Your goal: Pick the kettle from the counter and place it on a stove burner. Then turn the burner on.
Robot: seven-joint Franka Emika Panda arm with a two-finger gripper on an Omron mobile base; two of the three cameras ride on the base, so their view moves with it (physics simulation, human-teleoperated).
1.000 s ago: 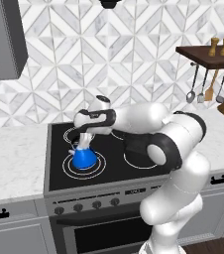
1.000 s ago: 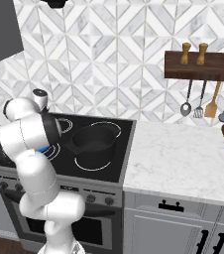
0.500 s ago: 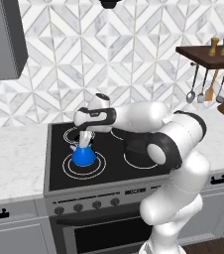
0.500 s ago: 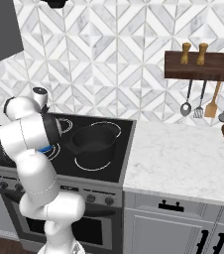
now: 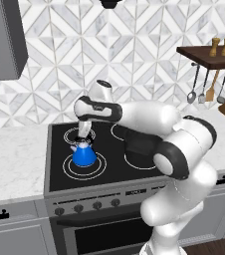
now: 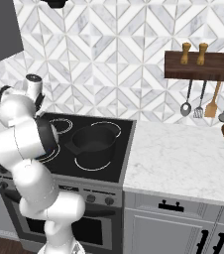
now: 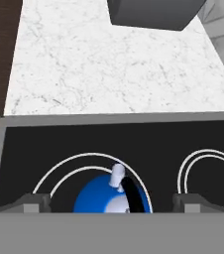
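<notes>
Gripper (image 7: 112, 204) open, fingers spread either side of kettle (image 7: 110, 198), not gripping. Kettle just below hand, sitting inside large burner ring (image 5: 84, 166). Risk: finger catching handle on lift-off, dragging kettle off ring. Knob not yet turned.

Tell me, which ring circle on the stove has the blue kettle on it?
The front-left burner, the big double ring nearest the knobs; the kettle sits inside it.
</notes>
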